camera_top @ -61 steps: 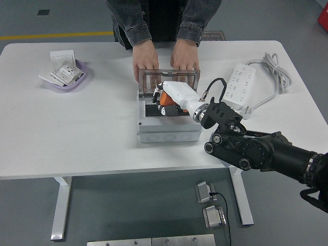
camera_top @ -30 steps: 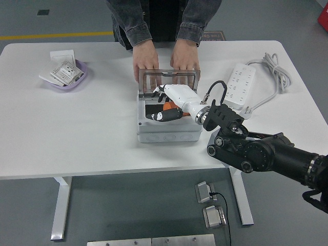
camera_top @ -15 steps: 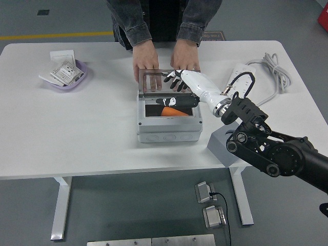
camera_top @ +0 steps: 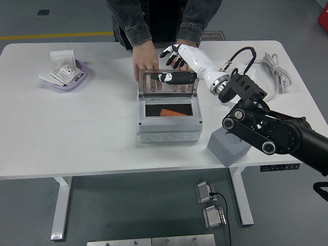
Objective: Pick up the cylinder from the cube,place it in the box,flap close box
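Spanning nearly the whole frame, the white table (camera_top: pixel 77 133) is the biggest thing we see, and the person (camera_top: pixel 164 20) at its far side lays 2 hands flat behind the box (camera_top: pixel 168 120). Our right arm (camera_top: pixel 277 136) reaches in from the right, its hand (camera_top: pixel 179 64) open, fingers (camera_top: pixel 169 50) spread, thumb lying across the top edge of the upright clear lid (camera_top: pixel 168 82). The grey cube (camera_top: pixel 229 145) sits bare, just right of the box. The orange cylinder (camera_top: pixel 173 112) lies inside the box. A purple bowl (camera_top: pixel 77 82) rests far left.
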Robot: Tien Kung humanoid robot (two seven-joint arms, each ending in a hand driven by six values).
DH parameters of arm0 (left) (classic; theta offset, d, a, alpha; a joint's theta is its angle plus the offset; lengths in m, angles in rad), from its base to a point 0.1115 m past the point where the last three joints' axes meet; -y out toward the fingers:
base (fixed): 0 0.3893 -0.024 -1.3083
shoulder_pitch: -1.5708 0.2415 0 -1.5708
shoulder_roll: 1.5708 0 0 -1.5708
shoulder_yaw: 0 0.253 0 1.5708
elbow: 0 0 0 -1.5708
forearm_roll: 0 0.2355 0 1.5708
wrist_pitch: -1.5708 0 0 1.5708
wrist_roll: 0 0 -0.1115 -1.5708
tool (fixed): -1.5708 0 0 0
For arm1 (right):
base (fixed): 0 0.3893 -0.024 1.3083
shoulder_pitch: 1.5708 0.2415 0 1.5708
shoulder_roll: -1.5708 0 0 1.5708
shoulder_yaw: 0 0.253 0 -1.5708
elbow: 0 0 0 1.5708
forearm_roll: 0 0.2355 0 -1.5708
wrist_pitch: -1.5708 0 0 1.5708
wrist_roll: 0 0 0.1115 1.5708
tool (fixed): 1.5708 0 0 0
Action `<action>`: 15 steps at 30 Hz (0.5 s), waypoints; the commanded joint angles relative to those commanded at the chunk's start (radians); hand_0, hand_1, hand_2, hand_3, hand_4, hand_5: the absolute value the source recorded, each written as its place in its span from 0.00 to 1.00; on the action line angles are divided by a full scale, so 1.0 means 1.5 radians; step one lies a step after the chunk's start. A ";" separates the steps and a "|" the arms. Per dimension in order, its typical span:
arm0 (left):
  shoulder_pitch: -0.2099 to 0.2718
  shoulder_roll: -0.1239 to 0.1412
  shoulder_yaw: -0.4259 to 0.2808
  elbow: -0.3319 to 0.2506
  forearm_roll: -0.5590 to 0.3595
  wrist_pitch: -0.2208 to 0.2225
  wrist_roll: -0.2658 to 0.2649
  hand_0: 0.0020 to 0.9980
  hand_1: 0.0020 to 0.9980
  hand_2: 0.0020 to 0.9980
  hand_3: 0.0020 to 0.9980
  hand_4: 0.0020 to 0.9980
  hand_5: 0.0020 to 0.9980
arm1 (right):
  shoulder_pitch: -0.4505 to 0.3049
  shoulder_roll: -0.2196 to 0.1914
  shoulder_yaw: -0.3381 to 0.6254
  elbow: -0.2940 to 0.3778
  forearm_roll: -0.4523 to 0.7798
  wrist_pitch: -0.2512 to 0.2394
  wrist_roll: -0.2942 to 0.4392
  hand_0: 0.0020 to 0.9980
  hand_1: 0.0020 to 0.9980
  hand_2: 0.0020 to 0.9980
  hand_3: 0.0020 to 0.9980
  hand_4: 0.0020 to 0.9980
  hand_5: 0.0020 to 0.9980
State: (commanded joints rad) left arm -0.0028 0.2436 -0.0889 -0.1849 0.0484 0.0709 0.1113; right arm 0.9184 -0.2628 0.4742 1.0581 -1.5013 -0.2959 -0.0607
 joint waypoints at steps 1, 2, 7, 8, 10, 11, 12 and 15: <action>0.000 0.000 0.002 0.000 -0.001 0.000 0.000 0.61 0.63 0.58 0.57 0.59 0.11 | 0.008 0.004 -0.011 -0.014 0.007 0.000 0.002 0.52 0.46 0.55 0.69 1.00 0.65; 0.000 0.000 0.003 0.000 -0.002 0.000 0.000 0.61 0.63 0.58 0.57 0.59 0.11 | 0.017 0.009 -0.023 -0.034 0.017 0.000 0.005 0.52 0.46 0.55 0.69 1.00 0.65; 0.001 0.001 0.008 0.000 -0.005 0.000 0.000 0.61 0.63 0.58 0.57 0.59 0.11 | 0.039 0.019 -0.047 -0.097 0.046 -0.003 0.013 0.52 0.47 0.55 0.68 1.00 0.66; 0.001 0.001 0.009 0.000 -0.005 0.000 0.000 0.61 0.63 0.58 0.57 0.59 0.11 | 0.042 0.020 -0.048 -0.109 0.050 -0.003 0.014 0.52 0.47 0.55 0.68 1.00 0.66; 0.001 0.001 0.009 0.000 -0.005 0.000 0.000 0.61 0.63 0.58 0.57 0.59 0.11 | 0.046 0.019 -0.047 -0.122 0.055 -0.004 0.015 0.52 0.47 0.55 0.68 1.00 0.66; 0.001 0.000 0.009 0.000 -0.005 0.000 0.000 0.61 0.63 0.58 0.57 0.59 0.11 | 0.048 0.018 -0.046 -0.124 0.056 -0.004 0.015 0.53 0.47 0.55 0.68 1.00 0.68; 0.001 0.000 0.010 0.000 -0.005 0.000 0.000 0.61 0.63 0.58 0.57 0.59 0.11 | 0.048 0.017 -0.044 -0.125 0.057 -0.004 0.016 0.53 0.47 0.55 0.68 1.00 0.68; 0.002 -0.001 0.013 0.000 -0.006 0.000 0.000 0.61 0.63 0.58 0.57 0.59 0.11 | 0.050 0.012 -0.039 -0.121 0.058 -0.003 0.017 0.53 0.47 0.55 0.68 1.00 0.68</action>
State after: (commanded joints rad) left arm 0.0003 0.2423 -0.0699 -0.1844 0.0387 0.0711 0.1118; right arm 0.9928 -0.2455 0.4154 0.8772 -1.4150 -0.3012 -0.0353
